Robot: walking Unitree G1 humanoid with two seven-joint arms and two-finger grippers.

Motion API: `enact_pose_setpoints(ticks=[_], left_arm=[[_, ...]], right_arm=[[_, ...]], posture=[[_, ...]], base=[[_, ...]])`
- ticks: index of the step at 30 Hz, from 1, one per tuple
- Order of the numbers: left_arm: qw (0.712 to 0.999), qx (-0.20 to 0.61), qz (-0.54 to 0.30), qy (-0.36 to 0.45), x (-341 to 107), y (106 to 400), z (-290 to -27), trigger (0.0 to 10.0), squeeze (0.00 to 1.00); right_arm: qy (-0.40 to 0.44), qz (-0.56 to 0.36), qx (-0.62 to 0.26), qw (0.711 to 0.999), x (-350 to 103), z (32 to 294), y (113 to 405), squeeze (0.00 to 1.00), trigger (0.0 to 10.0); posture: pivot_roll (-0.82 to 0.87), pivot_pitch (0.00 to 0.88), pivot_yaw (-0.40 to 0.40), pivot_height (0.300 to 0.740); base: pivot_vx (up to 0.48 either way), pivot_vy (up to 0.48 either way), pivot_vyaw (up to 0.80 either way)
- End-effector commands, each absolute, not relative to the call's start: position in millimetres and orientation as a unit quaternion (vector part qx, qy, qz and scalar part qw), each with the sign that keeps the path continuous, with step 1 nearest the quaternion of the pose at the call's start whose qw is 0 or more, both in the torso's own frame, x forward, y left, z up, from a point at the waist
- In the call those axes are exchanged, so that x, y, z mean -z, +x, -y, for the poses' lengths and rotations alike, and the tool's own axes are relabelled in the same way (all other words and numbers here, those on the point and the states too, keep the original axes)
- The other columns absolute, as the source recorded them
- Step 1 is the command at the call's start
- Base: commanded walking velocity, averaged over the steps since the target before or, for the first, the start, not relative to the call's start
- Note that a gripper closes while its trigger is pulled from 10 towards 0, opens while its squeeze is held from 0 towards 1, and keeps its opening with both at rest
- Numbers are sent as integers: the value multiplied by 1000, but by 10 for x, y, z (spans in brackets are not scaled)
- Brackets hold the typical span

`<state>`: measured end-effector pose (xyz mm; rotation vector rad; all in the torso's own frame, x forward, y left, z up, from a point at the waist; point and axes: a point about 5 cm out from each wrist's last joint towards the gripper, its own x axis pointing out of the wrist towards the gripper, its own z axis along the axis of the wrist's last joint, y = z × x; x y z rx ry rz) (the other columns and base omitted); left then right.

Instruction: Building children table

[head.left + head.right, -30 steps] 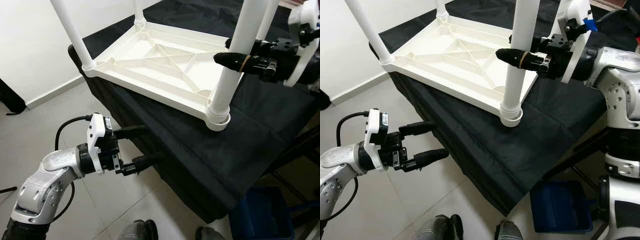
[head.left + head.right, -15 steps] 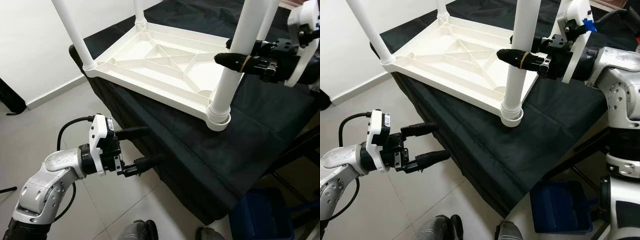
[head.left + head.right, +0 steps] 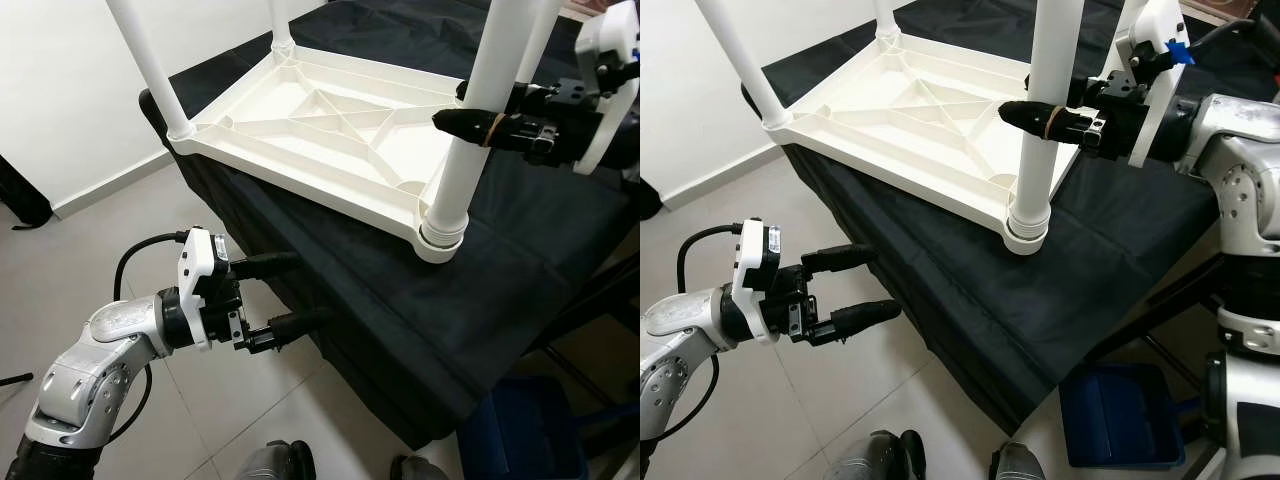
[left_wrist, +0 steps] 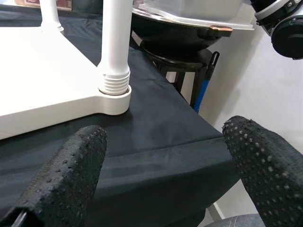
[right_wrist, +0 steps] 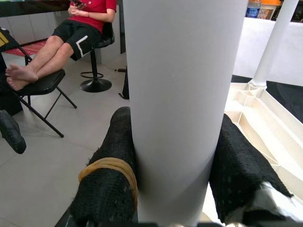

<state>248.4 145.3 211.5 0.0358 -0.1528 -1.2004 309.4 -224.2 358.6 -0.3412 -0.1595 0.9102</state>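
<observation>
The children's table (image 3: 320,130) lies upside down on my black-draped counter (image 3: 420,300), its ribbed underside facing up and its legs standing straight up. It is all white plastic, a rectangular top braced with crossing ribs, and round tube legs set into ringed corner sockets. The top's long axis runs from the near right corner away toward the wall on my left.

My right gripper (image 3: 1055,112) is closed around the near right leg (image 3: 1048,110), one black finger on each side of the tube, well above its socket (image 3: 1026,228). One finger (image 5: 110,184) has a tan band wrapped round it.

My left gripper (image 3: 285,295) is held above the counter's near edge, its fingers (image 4: 71,175) spread apart and gripping nothing.

On the floor by the counter's right end stands a blue bin (image 3: 1120,415); what is in it I cannot make out. A person (image 5: 71,33) sits on a stool further off.
</observation>
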Motion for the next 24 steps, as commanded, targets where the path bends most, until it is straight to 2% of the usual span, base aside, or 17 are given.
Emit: enact_pose_setpoints(ticks=[1,7,13,16,21,23,24], left_arm=[[820,568,69,22,-2111,2469,-1453,10000,0],[820,568,70,21,-2114,2465,-1448,10000,0],[820,568,71,20,-2113,2462,-1438,10000,0],[820,568,72,19,-2111,2462,-1429,10000,0],[821,565,74,19,-2117,2472,-1427,10000,0],[822,565,76,20,-2120,2478,-1425,10000,0],[822,565,76,20,-2120,2478,-1425,10000,0]], right_arm=[[-169,34,-436,884,-3428,2249,3118,0,10000],[-166,-1,-430,887,-3240,2152,3169,0,10000],[-157,-38,-361,919,-3085,2127,3313,0,10000],[-139,-46,-263,954,-3043,2154,3437,0,10000],[-104,-49,-195,974,-3039,2182,3488,0,10000],[-68,-39,-123,989,-3043,2247,3505,0,10000],[-68,-39,-123,989,-3043,2247,3505,0,10000]], posture=[[-66,195,70,740],[-67,197,69,740],[-69,199,67,740],[-71,199,66,740],[-74,200,67,740],[-73,201,67,740],[-73,201,67,740]], base=[[0,0,0],[0,0,0],[0,0,0],[0,0,0],[0,0,0],[0,0,0],[0,0,0]])
